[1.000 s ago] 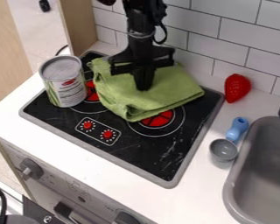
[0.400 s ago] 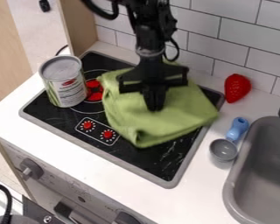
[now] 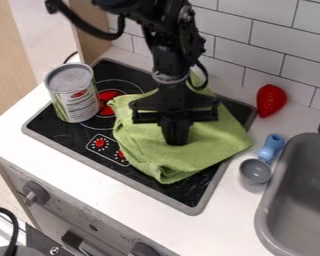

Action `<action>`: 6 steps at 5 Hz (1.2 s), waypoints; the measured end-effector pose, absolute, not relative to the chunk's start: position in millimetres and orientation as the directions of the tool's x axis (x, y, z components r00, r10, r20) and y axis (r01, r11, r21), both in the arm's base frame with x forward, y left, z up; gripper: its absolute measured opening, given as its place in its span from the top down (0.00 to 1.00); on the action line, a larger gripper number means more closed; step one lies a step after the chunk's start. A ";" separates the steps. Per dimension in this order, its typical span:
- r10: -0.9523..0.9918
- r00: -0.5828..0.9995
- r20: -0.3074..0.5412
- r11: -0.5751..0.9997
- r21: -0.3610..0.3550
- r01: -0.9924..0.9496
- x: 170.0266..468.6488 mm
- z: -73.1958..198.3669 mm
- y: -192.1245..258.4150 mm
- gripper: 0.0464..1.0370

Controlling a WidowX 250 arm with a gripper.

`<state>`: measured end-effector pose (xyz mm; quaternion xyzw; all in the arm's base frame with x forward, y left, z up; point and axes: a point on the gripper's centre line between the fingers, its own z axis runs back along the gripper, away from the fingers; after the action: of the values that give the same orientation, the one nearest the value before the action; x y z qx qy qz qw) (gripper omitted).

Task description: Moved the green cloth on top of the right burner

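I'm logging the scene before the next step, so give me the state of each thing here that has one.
green cloth: crumpled, spread over the right part of the stovetop
stovetop: partly covered
can: upright, closed on top
measuring scoop: lying on the counter
strawberry: whole
gripper: lowered onto the cloth

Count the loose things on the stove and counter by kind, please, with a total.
Green cloth: 1
Can: 1
Red strawberry: 1
Scoop with a blue handle: 1
Total: 4
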<state>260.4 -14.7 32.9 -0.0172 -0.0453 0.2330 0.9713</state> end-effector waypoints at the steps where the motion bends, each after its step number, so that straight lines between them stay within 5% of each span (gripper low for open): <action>1: 0.395 0.917 0.056 0.919 -0.033 -0.394 248.5 27.6 -13.4 0.99; 6: 0.329 0.943 -0.057 0.940 -0.076 -0.333 222.2 34.3 -34.6 0.99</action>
<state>222.2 -34.6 34.3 -0.0424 0.0219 0.1679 0.9846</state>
